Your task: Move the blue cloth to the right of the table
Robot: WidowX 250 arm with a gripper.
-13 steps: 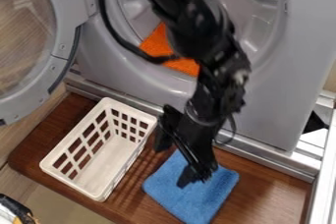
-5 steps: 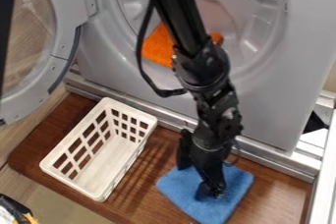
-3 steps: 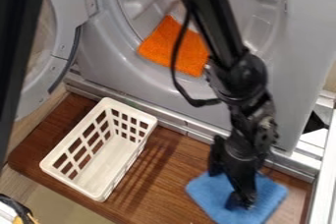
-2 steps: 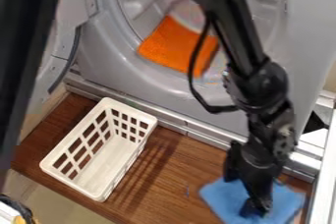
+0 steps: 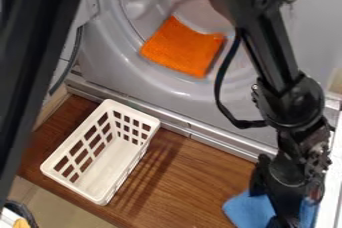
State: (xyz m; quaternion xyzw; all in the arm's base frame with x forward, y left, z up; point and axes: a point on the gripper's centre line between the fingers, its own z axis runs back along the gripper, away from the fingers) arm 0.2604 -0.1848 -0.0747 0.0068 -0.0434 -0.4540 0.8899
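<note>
The pincer (image 5: 284, 218) partly hides the blue cloth (image 5: 247, 211), cropped below

One orange cloth (image 5: 180, 47) plus one blue cloth (image 5: 248, 209), two in all. One white slotted basket (image 5: 75, 189), one front-loading laundry machine (image 5: 110, 57), one wooden table (image 5: 200, 172), one robot arm (image 5: 274, 47).

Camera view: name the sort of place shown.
Probably a laundry corner, perhaps a toy one: a washer or dryer drum opening, an orange cloth inside, and a white basket nearby.

One camera looks steeply down from close above the table (image 5: 194, 172), facing the grey machine (image 5: 107, 62)
</note>
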